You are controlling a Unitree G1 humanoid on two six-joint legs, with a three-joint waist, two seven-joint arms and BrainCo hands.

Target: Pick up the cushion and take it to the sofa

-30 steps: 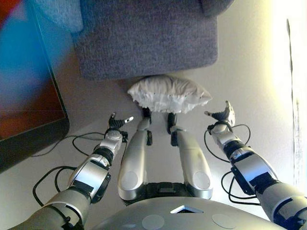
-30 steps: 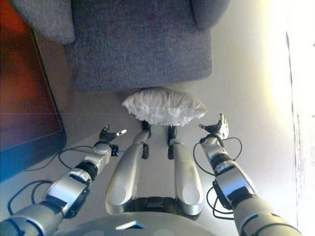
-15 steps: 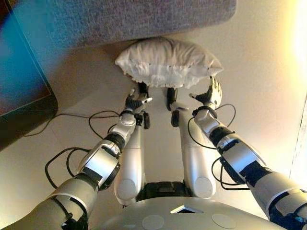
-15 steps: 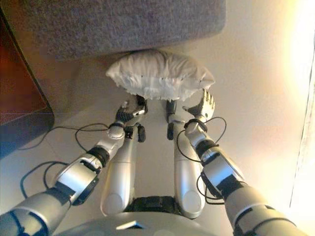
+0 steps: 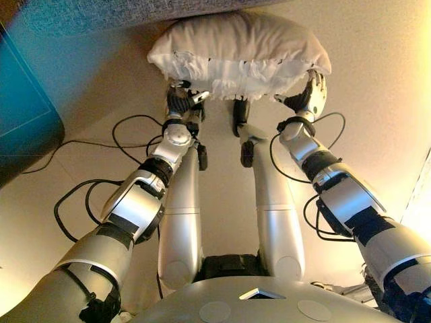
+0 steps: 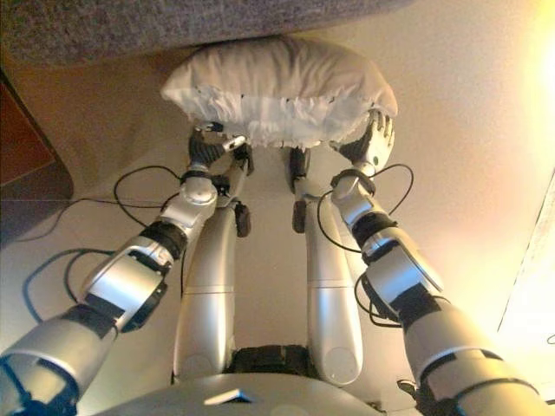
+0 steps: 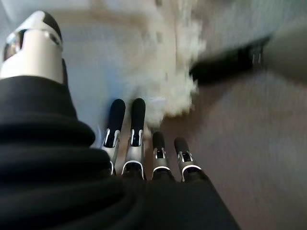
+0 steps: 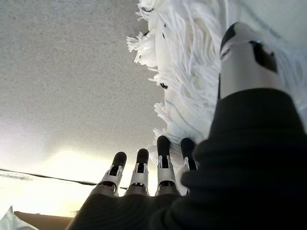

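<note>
A white cushion (image 5: 239,47) with a fringed edge lies on the pale floor right in front of the grey sofa (image 5: 101,10). My left hand (image 5: 180,102) reaches the near left end of the fringe and my right hand (image 5: 311,94) the near right end. Both hands are open with straight fingers. In the left wrist view the fingers (image 7: 136,120) point at the fringe (image 7: 177,96), with the thumb (image 7: 33,38) spread apart. In the right wrist view the fingers (image 8: 163,158) lie beside the cushion (image 8: 187,72) and the thumb (image 8: 244,52) stands against it.
A dark flat panel (image 5: 20,128) lies on the floor at the left, next to the sofa's corner. Pale floor (image 5: 377,81) stretches to the right of the cushion, with a bright strip along the far right edge.
The view has tipped down and forward, so the cushion sits higher and larger. Both hands have come forward and inward from beside the legs to the cushion's near edge.
</note>
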